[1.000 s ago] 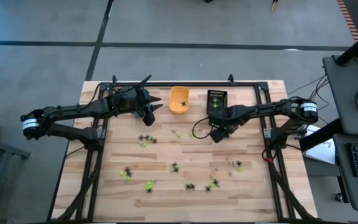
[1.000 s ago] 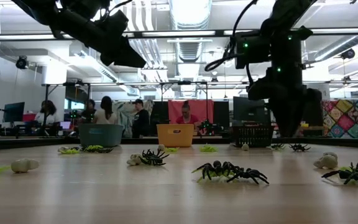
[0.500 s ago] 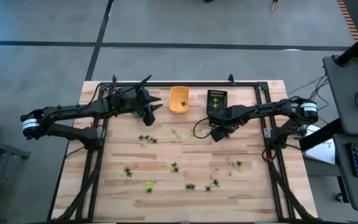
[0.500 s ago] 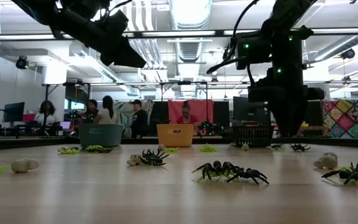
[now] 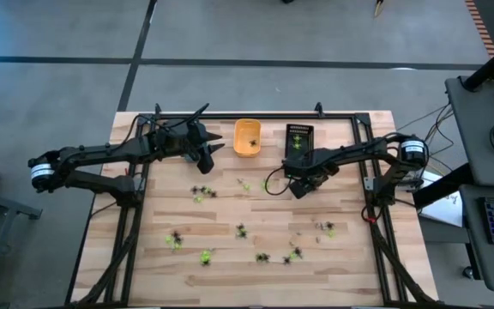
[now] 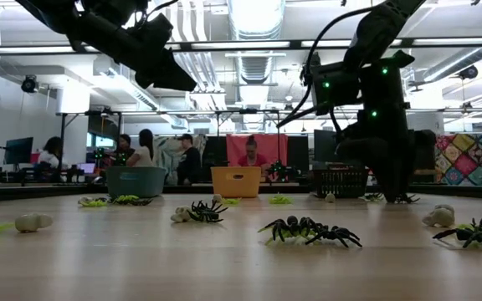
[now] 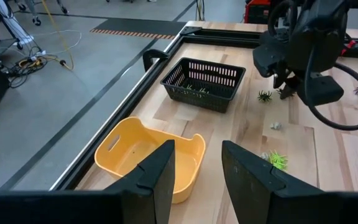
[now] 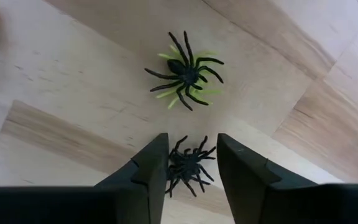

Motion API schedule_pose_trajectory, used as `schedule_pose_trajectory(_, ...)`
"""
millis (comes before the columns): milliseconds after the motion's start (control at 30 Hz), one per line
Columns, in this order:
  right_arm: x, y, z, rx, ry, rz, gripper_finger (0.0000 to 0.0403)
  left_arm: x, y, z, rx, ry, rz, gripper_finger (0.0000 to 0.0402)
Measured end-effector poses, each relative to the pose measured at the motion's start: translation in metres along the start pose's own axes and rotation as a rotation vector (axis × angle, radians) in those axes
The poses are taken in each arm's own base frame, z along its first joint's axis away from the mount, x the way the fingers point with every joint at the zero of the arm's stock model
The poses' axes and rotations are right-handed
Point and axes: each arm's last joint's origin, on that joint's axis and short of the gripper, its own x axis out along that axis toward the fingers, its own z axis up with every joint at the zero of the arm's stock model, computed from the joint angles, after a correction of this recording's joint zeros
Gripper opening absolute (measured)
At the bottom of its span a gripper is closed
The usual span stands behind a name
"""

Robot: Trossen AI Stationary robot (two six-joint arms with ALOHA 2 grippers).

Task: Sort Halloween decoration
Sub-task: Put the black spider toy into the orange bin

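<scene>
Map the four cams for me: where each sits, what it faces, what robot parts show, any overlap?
High: overhead, straight down on the table; both arms.
Low: table height, level toward the room; arms enter from above.
Left wrist: behind the left hand, open, facing the orange tray and black basket.
Right wrist: behind the right hand, open, over a black spider.
Shared: left wrist and high both show the orange tray and the right arm.

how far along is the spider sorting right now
Early. The black basket holds a few pieces and the orange tray has one. In hand: the right gripper, jaws open, sits just over a black spider on the table, not yet gripped. The left gripper waits, open, by the orange tray. Left: most spiders, black and green, lie scattered over the table.
</scene>
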Motion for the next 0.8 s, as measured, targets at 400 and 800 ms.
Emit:
schedule_pose_trajectory(400,-0.004,-0.001,0.0,0.0,-0.012,0.013,0.0016,0.0,0.0,0.0,0.0,0.0,0.0,0.0115)
schedule_pose_trajectory(800,-0.014,-0.006,-0.003,-0.011,-0.024,0.024,0.0009,0.0,0.0,0.0,0.0,0.0,0.0,0.0115)
